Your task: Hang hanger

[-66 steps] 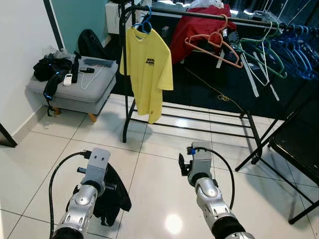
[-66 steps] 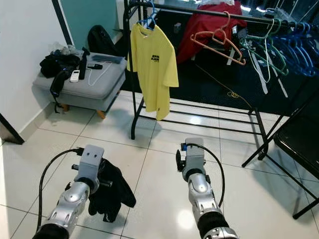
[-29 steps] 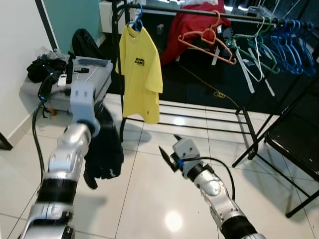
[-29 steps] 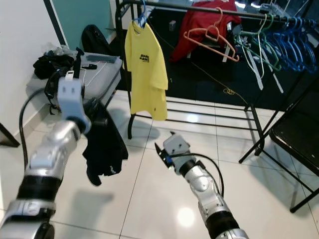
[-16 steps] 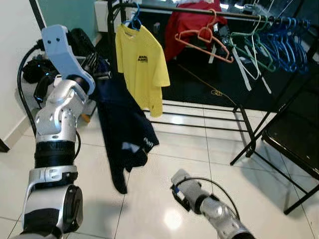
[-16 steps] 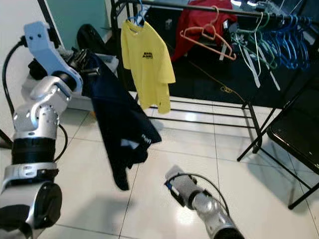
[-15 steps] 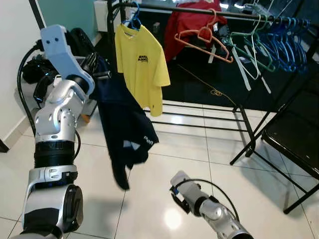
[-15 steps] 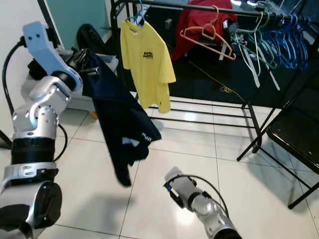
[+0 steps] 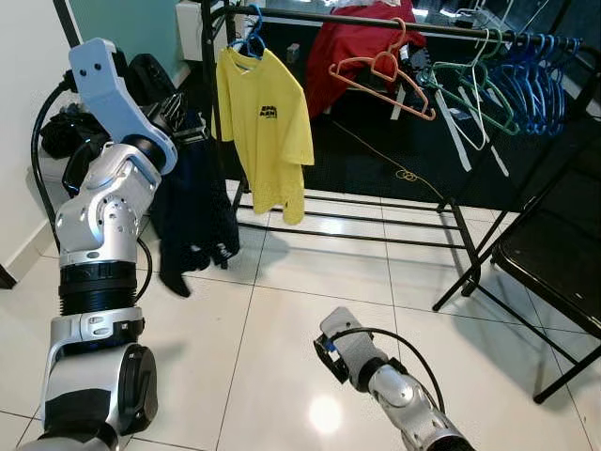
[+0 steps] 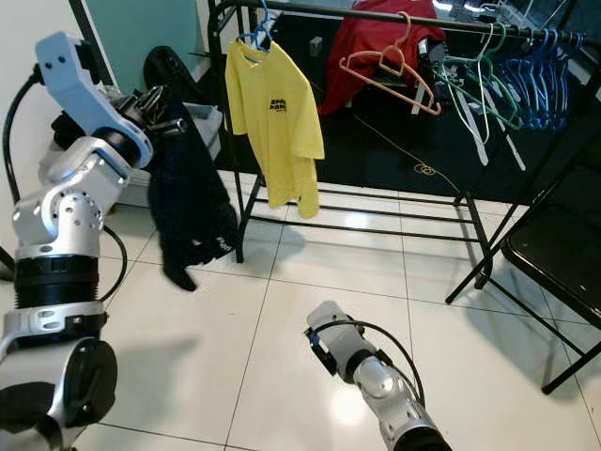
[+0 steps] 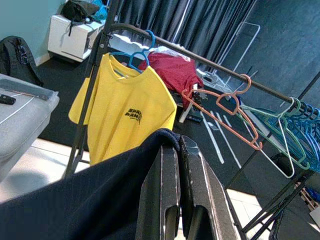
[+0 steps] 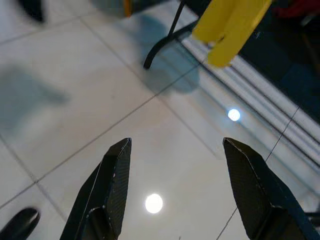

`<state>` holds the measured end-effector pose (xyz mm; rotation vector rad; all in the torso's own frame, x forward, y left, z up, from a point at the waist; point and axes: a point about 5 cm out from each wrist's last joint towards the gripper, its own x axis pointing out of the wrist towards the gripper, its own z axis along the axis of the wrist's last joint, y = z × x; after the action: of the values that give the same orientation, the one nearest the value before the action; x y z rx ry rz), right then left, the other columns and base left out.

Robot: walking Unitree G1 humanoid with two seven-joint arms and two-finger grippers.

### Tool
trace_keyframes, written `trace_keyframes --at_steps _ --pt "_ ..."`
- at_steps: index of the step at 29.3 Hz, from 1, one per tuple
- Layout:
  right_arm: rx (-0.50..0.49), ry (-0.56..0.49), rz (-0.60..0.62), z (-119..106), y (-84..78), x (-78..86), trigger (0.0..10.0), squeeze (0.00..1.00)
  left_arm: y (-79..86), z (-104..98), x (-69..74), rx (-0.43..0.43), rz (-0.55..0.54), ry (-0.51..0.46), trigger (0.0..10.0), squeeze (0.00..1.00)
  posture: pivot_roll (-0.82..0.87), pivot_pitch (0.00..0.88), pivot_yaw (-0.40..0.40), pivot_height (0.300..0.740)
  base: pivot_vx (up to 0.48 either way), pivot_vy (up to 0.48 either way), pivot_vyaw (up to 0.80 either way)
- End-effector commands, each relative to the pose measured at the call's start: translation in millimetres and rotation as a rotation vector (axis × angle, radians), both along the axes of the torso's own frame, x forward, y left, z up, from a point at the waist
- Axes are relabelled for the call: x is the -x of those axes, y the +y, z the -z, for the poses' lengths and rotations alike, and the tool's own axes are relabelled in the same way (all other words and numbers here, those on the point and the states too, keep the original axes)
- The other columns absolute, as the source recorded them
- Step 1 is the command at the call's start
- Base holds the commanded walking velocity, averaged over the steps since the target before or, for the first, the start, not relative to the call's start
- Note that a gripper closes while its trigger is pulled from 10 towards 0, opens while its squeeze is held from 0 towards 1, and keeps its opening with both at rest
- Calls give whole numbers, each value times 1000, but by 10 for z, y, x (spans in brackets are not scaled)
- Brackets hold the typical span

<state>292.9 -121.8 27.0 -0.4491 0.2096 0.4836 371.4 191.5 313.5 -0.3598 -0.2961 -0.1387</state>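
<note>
On your far left sits the grey ottoman, cluttered with dark gear, mostly behind your raised left arm. Your left gripper is up high, fingers pinched tight on the dark navy garment, which hangs limp from the grip, its lowest end dangling just above the white tiled floor. Whether a hanger sits inside it, you can't tell. Just beyond it stands the black clothes rack, its near upright right beside the cloth. On the rail: a yellow T-shirt on a blue hanger, a red garment, an empty orange hanger, then green and blue hangers. Down low, your right gripper has jaws spread wide, holding nothing, over bare tile. A black folding chair sits far right.
</note>
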Motion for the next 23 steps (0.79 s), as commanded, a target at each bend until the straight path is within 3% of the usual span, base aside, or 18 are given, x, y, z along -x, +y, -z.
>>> trace_keyframes --at_steps 1,4,6,11,12,13,14,18,23 --pt "-42 -71 19 -116 10 -58 10000 0 -36 -123 39 3 23 -47 10000 0 -14 120 -18 740 0 0 0" --pt "-133 -217 4 -374 108 -154 10000 0 -85 -110 45 -16 43 -39 10000 0 -13 114 -17 740 0 0 0" --pt "-133 -217 4 -374 108 -154 10000 0 -85 -110 45 -16 43 -39 10000 0 -13 114 -17 740 0 0 0" --pt "-216 -312 -109 -586 295 -167 10000 0 -154 -97 62 -41 80 -24 10000 0 -9 106 -16 740 0 0 0" --pt "-237 -340 -170 -661 379 -157 10000 529 -191 -78 73 -64 96 -19 10000 0 -8 102 -16 740 0 0 0" --pt "-237 -340 -170 -661 379 -157 10000 529 -191 -78 73 -64 96 -19 10000 0 -8 102 -16 740 0 0 0" --pt "-261 -361 -223 -731 457 -146 10000 1000 -231 -52 87 -80 113 -13 10000 0 -8 99 -17 740 0 0 0" --pt "-276 -376 -250 -778 501 -144 10000 1000 -264 -31 99 -89 127 -9 10000 0 -7 96 -18 740 0 0 0" --pt "-298 -467 -261 -960 549 -204 10000 1000 -438 -7 193 -106 205 -12 10000 0 -3 85 -16 740 0 0 0"
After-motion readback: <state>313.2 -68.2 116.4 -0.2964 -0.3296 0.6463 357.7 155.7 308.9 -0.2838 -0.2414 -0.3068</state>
